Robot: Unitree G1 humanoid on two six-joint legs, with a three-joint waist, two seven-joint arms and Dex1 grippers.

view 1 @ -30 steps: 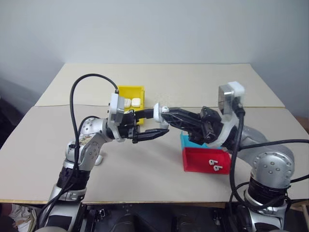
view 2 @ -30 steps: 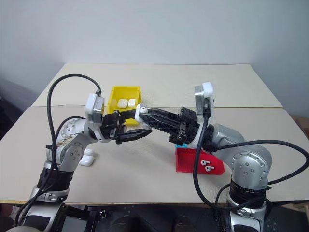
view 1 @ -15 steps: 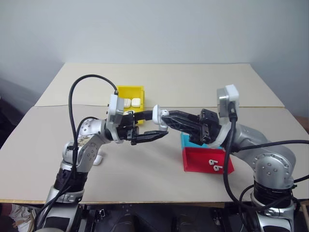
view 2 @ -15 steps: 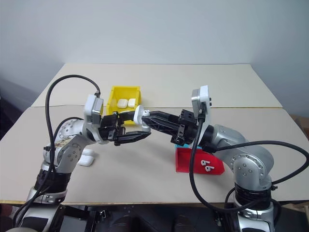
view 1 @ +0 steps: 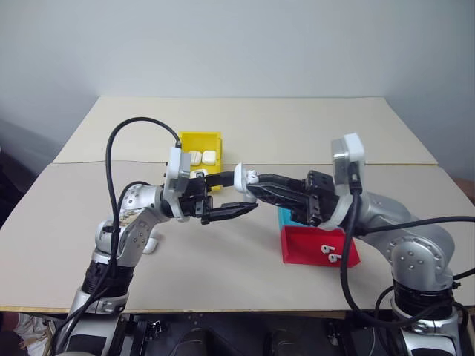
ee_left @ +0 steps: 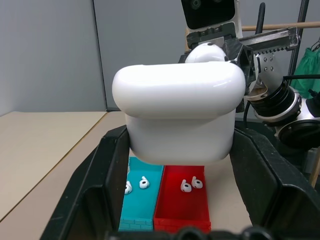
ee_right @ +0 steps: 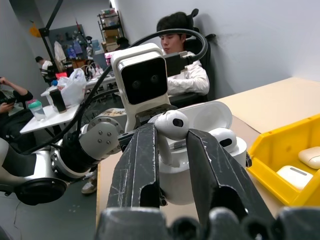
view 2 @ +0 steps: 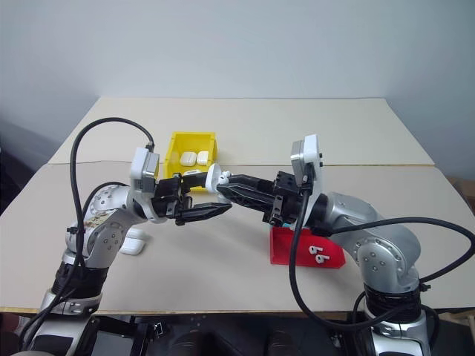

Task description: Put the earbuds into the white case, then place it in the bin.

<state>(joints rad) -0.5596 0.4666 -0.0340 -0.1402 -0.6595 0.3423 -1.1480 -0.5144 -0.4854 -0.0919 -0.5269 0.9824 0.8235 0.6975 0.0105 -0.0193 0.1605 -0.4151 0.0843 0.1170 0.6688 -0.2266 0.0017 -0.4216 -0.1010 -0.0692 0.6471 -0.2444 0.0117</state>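
From the head views, the left claw (view 1: pixel 226 194) clamps a small glossy white rounded earbud case (view 1: pixel 240 177), lid open, above the pale beige table (view 1: pixel 297 133). The right claw (view 1: pixel 256 180) meets it from the opposite side, its tips at the case's open top, pinching a tiny glossy white earbud (view 1: pixel 252 176). A small bright yellow plastic bin (view 1: pixel 201 150) stands on the table just behind the left claw, with three more white cases (view 1: pixel 202 157) inside. Below the right arm sit a shallow red tray (view 1: pixel 318 245) holding two earbuds (view 1: pixel 329 253) and a teal tray (view 1: pixel 286 216) touching it.

In the left wrist view, the case (ee_left: pixel 180 117) is wedged between the two black fingers (ee_left: pixel 102 185), the earbud (ee_left: pixel 205 52) poking above its lid. Past the claw lie the teal tray (ee_left: pixel 142 200) and red tray (ee_left: pixel 182 202) side by side, each with two earbuds.

In the right wrist view, the right claw's fingers (ee_right: pixel 142 165) are closed on the earbud (ee_right: pixel 171 125), right over the open case (ee_right: pixel 210 135), where another earbud (ee_right: pixel 222 136) already sits. The yellow bin (ee_right: pixel 285 165) lies just beside the claw. People sit in the background (ee_right: pixel 185 55).
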